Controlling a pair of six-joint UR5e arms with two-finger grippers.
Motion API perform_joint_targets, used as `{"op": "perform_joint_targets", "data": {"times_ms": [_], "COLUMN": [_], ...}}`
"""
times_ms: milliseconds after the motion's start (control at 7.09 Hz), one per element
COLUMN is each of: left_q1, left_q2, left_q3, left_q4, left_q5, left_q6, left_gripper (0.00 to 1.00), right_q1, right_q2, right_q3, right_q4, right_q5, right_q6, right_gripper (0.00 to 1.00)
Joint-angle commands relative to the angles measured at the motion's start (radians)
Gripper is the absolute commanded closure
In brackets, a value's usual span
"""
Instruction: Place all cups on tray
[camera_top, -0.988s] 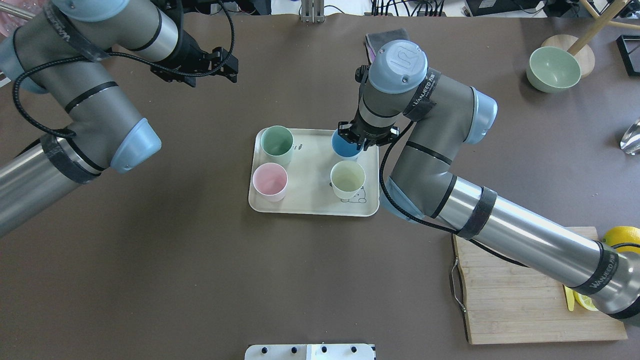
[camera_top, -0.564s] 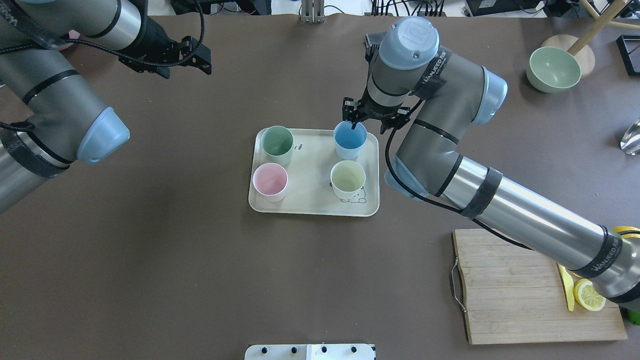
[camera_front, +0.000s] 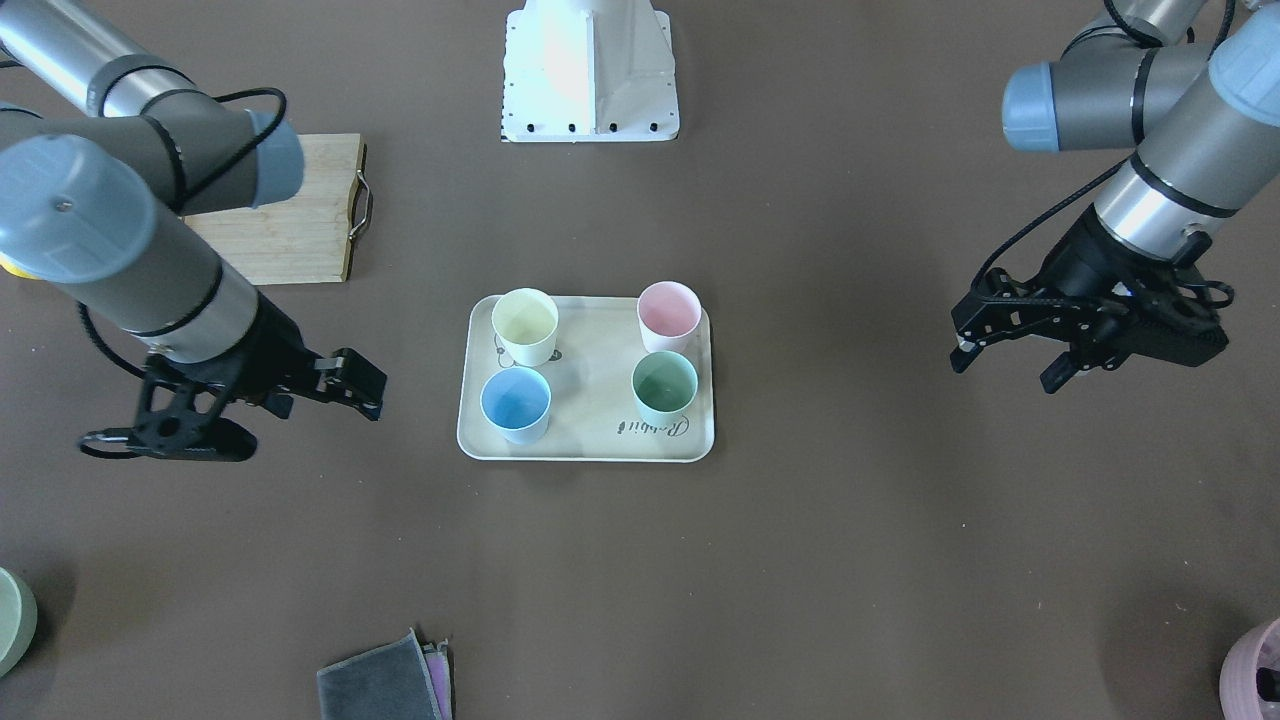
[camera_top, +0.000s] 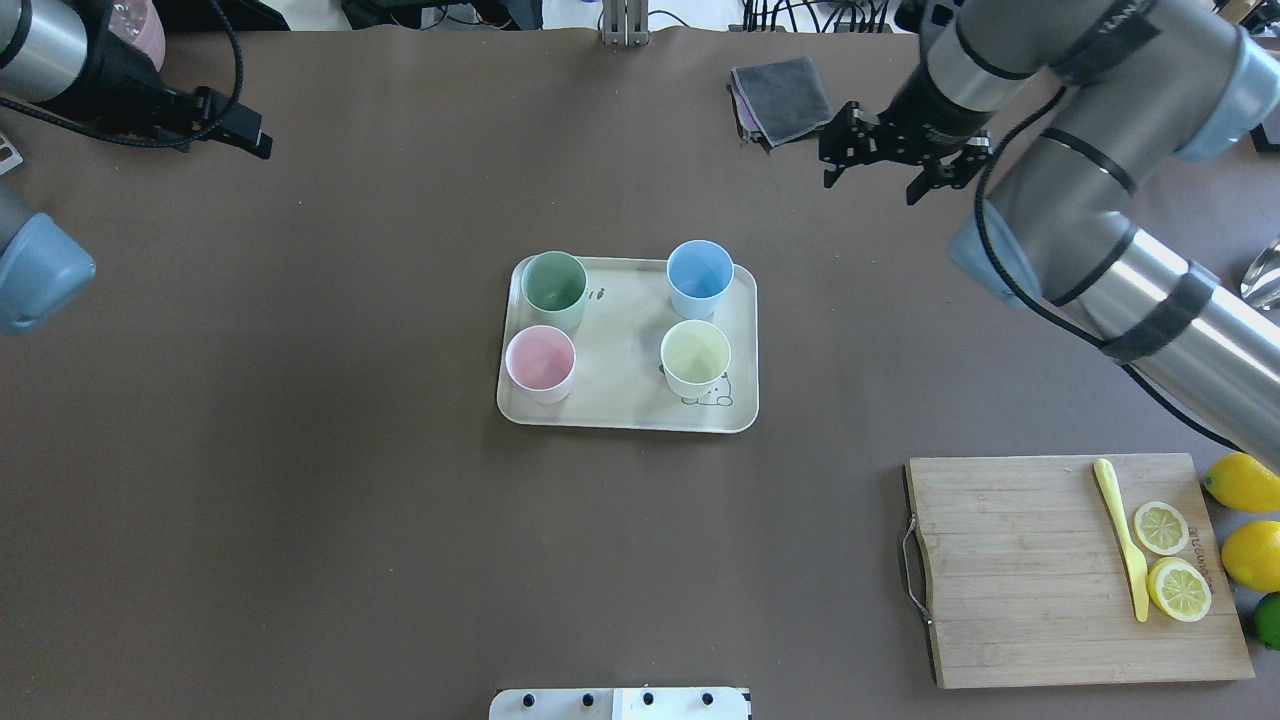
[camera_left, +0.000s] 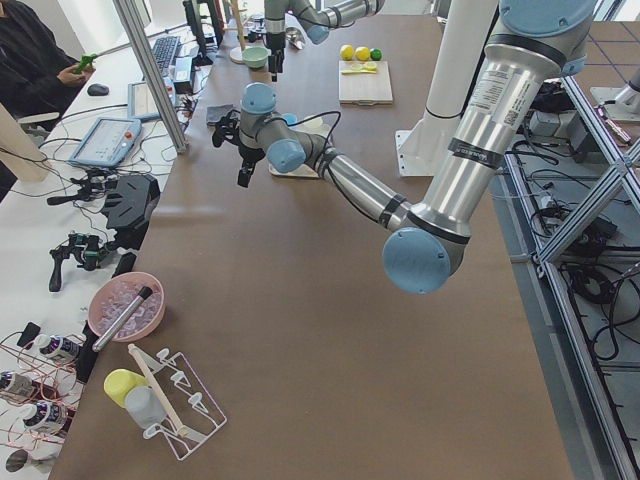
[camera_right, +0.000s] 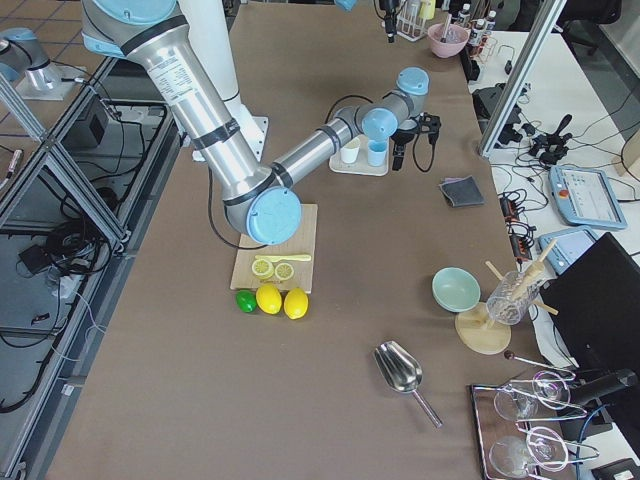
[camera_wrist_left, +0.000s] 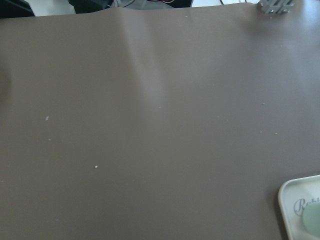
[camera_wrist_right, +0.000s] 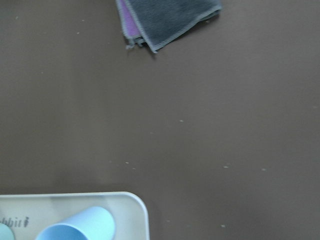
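Observation:
The beige tray (camera_top: 625, 395) lies mid-table. All four cups stand upright on it: mint green (camera_top: 553, 285), pink (camera_top: 540, 362), light blue (camera_top: 699, 275) and pale yellow (camera_top: 695, 357). My right gripper (camera_top: 868, 190) is open and empty. It hangs above bare table, off the tray's far right corner and near the grey cloth. My left gripper (camera_top: 240, 125) is open and empty, far off to the tray's left. The right wrist view shows the tray's corner (camera_wrist_right: 137, 210) and the blue cup (camera_wrist_right: 75, 227). The left wrist view shows a tray corner (camera_wrist_left: 292, 192).
A wooden cutting board (camera_top: 1010, 570) with lemon slices and a yellow knife lies at the near right, with whole lemons (camera_top: 1245, 483) beside it. A grey cloth (camera_top: 785, 95) lies at the far side. A pink bowl (camera_front: 1255, 670) and a green bowl (camera_front: 10, 620) sit near table corners.
My right gripper has let go of the blue cup, risen and swung away to the far right. The left arm has pulled back to the left. The blue cup stays on the tray.

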Motion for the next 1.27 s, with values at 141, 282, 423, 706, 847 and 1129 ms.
{"op": "perform_joint_targets", "data": {"times_ms": [141,282,423,706,847,1129], "left_q1": [-0.067,-0.098,-0.136,-0.222,-0.253,-0.265], "left_q2": [0.15,0.179,0.243,0.308,0.323,0.34], "left_q3": [0.02,0.035,0.028,0.036,0.051,0.08], "left_q4": [-0.069,-0.07,-0.074,-0.081,-0.083,-0.078], "left_q5": [0.01,0.014,0.008,0.005,0.004,0.005], "left_q6": [0.146,0.175,0.27,0.426,0.495,0.518], "left_gripper": [0.03,0.03,0.03,0.03,0.03,0.03], "right_q1": [0.186,0.244,0.263,0.312,0.317,0.337], "right_q2": [-0.315,-0.369,-0.392,-0.389,-0.4,-0.472], "right_q3": [0.086,0.1,0.139,0.138,0.094,0.062], "right_q4": [-0.002,0.004,0.017,0.018,0.018,0.026], "right_q5": [0.016,0.021,-0.006,-0.043,-0.065,-0.077], "right_q6": [-0.436,-0.501,-0.502,-0.502,-0.509,-0.611], "right_gripper": [0.0,0.0,0.0,0.0,0.0,0.0]}}
